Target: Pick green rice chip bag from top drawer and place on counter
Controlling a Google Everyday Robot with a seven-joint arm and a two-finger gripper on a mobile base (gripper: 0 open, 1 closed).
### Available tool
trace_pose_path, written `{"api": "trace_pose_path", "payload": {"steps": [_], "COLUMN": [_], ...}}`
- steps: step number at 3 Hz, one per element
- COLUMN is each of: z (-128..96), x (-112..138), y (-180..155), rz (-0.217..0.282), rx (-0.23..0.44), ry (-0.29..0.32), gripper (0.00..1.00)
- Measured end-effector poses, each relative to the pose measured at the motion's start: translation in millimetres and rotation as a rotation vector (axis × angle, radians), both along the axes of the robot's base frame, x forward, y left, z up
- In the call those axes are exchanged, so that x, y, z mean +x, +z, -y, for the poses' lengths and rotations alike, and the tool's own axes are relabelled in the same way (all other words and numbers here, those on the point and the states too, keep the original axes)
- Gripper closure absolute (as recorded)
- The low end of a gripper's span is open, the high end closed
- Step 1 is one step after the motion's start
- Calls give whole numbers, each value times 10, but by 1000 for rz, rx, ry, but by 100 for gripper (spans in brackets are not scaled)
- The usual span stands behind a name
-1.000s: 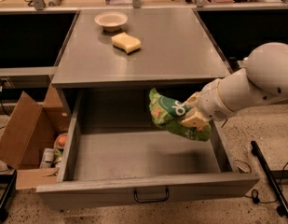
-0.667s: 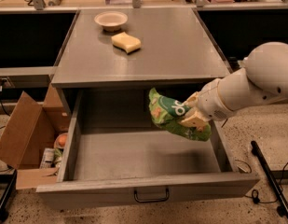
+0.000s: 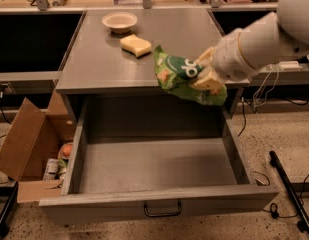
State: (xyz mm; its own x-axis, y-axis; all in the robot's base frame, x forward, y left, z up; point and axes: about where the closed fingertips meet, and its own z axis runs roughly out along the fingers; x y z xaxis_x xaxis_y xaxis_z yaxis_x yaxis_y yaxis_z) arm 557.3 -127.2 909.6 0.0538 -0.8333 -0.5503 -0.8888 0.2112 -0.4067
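Bag point(image 3: 176, 73) in the air, pinched by gripper point(image 3: 208, 75), right of centre frame, across the counter point(image 3: 94, 66) front edge.

Gripper is clamped on the bag's right end, so most of the bag sticks out left of it, twd frame centre. Long axis runs approx left-right, sagging lower right. Bag sits above the open drawer point(image 3: 154, 166), clear of its walls; can't tell if it's already over the counter or just in front of it. Judgement: next move = carry up-frame and a bit left, then set down. Open room: bare counter left of and behind the bag. Watch the sponge point(image 3: 135, 45) up-left, near the bag's left tip, and the bowl point(image 3: 119, 21) beyond it. Right counter edge is close under the arm, so not much margin that side.
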Motion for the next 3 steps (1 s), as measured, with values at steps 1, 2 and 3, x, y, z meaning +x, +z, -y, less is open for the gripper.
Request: {"api": "trace_pose_path", "payload": {"steps": [1,2,3], "z": [-49,-120,-116], "x": [469,625,624], "y": [348,684,683], "rz": [36,93,93], "rx": [-17,0,0], "ry": [14,21,20], "gripper": [100,100,100]}}
